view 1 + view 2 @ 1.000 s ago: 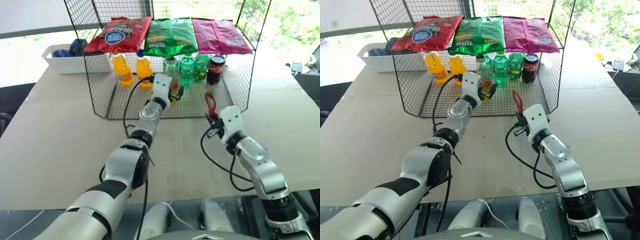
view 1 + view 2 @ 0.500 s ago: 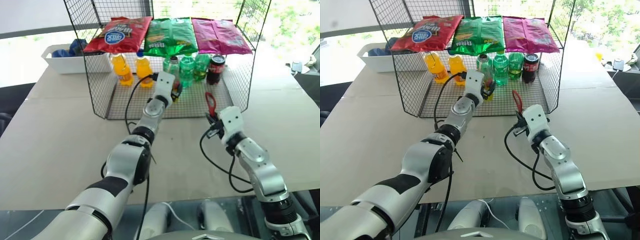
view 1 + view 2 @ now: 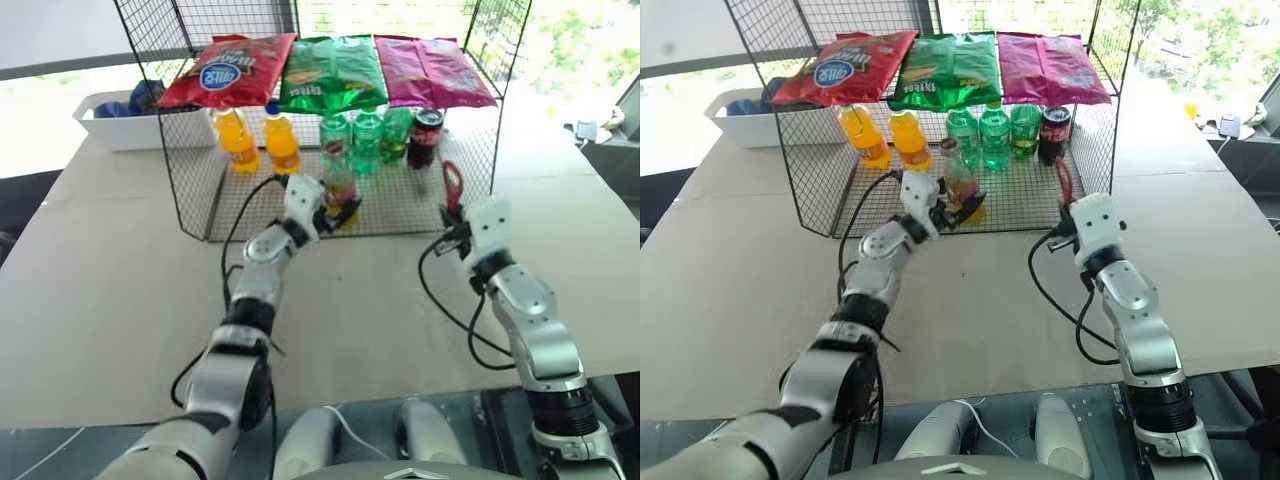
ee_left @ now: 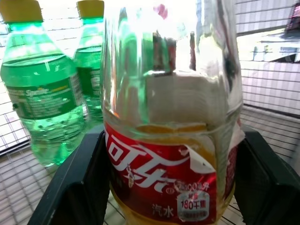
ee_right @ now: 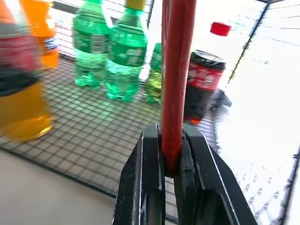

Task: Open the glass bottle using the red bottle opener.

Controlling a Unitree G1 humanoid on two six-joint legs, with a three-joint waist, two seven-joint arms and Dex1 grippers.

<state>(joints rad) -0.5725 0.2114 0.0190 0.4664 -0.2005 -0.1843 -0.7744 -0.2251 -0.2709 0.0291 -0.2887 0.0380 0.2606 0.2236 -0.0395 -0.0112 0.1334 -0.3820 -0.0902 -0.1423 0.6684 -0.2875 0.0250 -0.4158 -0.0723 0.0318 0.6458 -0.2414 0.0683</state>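
I had the left gripper clamped on the glass bottle, one black finger on each side of the red label band. The bottle stood upright at the front edge of the wire rack's floor, yellow-orange liquid in its lower part, neck and cap rising above the fingers. Green bottles and a dark cola bottle stood just behind it on the mesh; two orange soda bottles sat further to the left.

My right gripper was squeezed tight on the red bottle opener, gripping its handle so the ring head pointed up. It hung over the table near the rack's right front corner, well apart from the bottle.

Three snack bags lay on the rack's upper shelf. A white bin sat beside the rack on the left.
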